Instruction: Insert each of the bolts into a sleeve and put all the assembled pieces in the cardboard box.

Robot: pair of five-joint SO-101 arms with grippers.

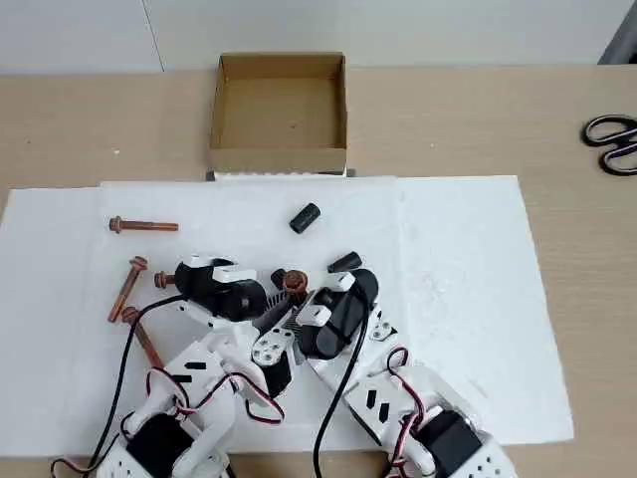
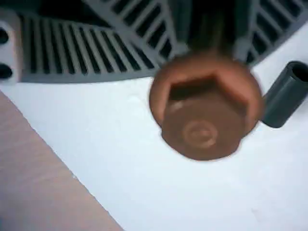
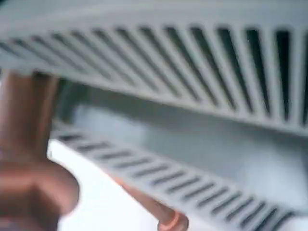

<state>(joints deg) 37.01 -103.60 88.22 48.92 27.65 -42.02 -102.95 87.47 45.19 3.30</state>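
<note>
A copper bolt (image 1: 295, 282) is held off the mat between the two arms, with my left gripper (image 1: 283, 291) shut on its shaft. In the left wrist view the bolt's hex head (image 2: 204, 110) faces the camera and its shaft runs back between ribbed grey fingers (image 2: 96, 48). My right gripper (image 1: 307, 305) is close beside the bolt. The right wrist view has that bolt (image 3: 24, 183) at its edge. One black sleeve (image 1: 344, 263) (image 2: 286, 94) lies by the right arm, another sleeve (image 1: 305, 217) farther back. The cardboard box (image 1: 279, 157) stands behind the mat.
Loose bolts lie on the left of the white foam mat (image 1: 468, 299): one (image 1: 144, 225) at the back, one (image 1: 129, 287) and one (image 1: 142, 337) nearer, and one (image 3: 166, 216) beyond the ribbed fingers. Scissors (image 1: 612, 142) rest at the table's far right.
</note>
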